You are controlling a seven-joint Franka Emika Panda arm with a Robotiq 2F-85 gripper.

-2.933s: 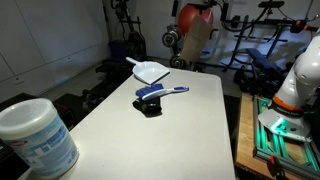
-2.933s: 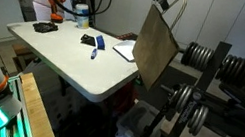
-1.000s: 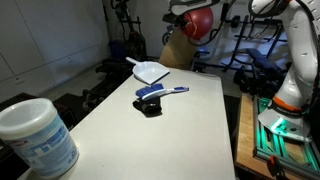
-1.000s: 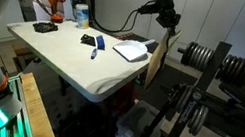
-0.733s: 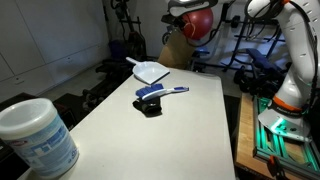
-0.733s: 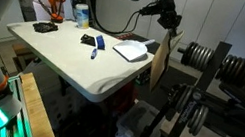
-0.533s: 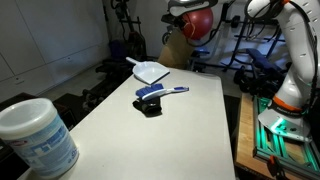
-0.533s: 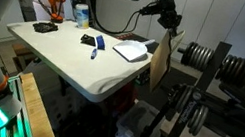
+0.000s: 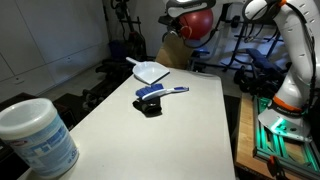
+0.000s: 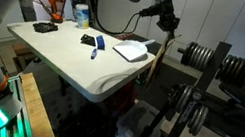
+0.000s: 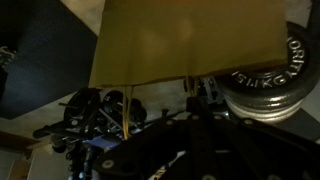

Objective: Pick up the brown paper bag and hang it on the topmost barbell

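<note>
Beside table [image 10: 59,52] edge, brown paper bag [image 10: 155,56] now edge-on (end effector [image 10: 168,26] gripping top).

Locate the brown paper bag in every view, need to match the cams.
In an exterior view: brown paper bag top centre, just past the white dustpan.
In an exterior view: bag seen edge-on, a thin strip right of the dustpan.
Wrist view: bag fills the upper middle.
Landmark: the white dustpan, in both exterior views; not in the wrist view.
</note>
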